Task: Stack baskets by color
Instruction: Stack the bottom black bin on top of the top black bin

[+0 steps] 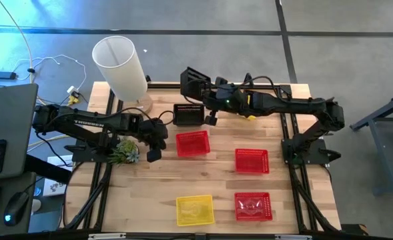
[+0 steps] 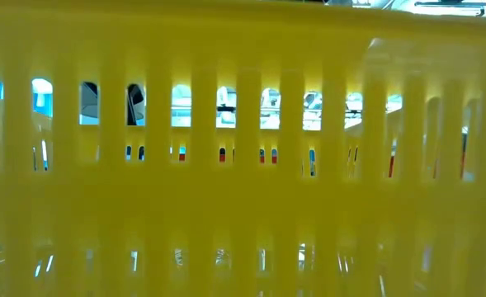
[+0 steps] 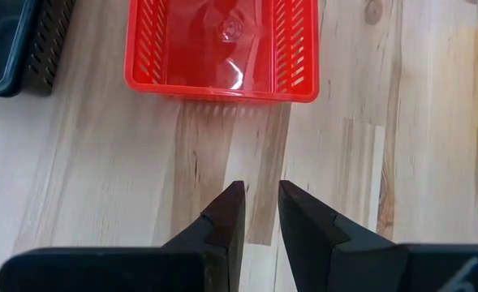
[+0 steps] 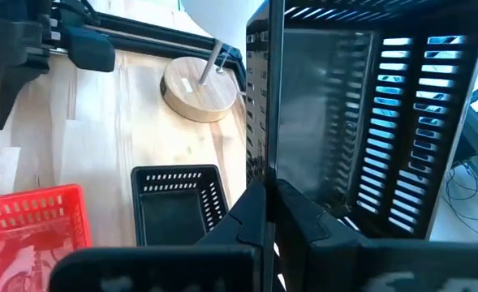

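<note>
My right gripper [image 4: 267,215] is clamped on the wall of a black perforated plastic mesh basket [image 4: 360,113], held up in the air and tipped on edge near the tabletop's far edge, about mid-width. A second black mesh basket [image 1: 188,114] sits flat on the wooden tabletop [image 1: 156,187] almost straight below the held one, just beside the round wooden base of the tall white cylinder lamp [image 1: 119,63]. That's the target: it lies down and slightly toward the near edge from my right fingers. Its long axis runs across the table, parallel to the far edge. The held basket likely needs rotating level before it drops in.

My left gripper [image 3: 259,215] hovers empty toward the left edge with its fingers a narrow gap apart, pointing at a red mesh basket [image 3: 222,49] just ahead, empty. The right arm is clearly nearer to the black pair; the left is nearer to that red one.

Two more red baskets lie toward the right edge [image 1: 251,161] and near-right corner [image 1: 253,206]. A yellow mesh basket [image 1: 195,209] sits at the near edge.
</note>
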Controlling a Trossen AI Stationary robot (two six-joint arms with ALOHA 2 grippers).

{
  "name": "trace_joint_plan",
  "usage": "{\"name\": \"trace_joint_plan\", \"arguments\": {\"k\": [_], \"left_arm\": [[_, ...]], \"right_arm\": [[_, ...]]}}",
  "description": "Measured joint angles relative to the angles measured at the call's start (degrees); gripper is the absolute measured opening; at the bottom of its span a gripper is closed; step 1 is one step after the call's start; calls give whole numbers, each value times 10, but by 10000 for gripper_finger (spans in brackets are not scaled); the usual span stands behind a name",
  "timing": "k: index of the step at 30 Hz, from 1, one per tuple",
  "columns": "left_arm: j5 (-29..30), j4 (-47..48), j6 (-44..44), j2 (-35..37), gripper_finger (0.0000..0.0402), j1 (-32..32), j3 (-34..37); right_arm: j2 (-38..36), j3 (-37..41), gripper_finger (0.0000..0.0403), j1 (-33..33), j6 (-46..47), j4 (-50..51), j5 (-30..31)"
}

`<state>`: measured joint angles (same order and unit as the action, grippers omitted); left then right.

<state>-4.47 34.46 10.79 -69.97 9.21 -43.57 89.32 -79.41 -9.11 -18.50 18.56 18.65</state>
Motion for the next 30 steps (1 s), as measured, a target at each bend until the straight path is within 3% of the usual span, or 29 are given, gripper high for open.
{"name": "trace_joint_plan", "arguments": {"k": [5, 17, 30], "left_arm": [[6, -7, 1, 0, 64, 0, 0], [7, -12, 1, 0, 64, 0, 0], [7, -10, 2, 0, 63, 0, 0]], "right_arm": [[24, -42, 0, -3, -2, 23, 0], [166, -197, 0, -1, 29, 214, -20], [247, -222, 0, 9, 35, 236, -50]]}}
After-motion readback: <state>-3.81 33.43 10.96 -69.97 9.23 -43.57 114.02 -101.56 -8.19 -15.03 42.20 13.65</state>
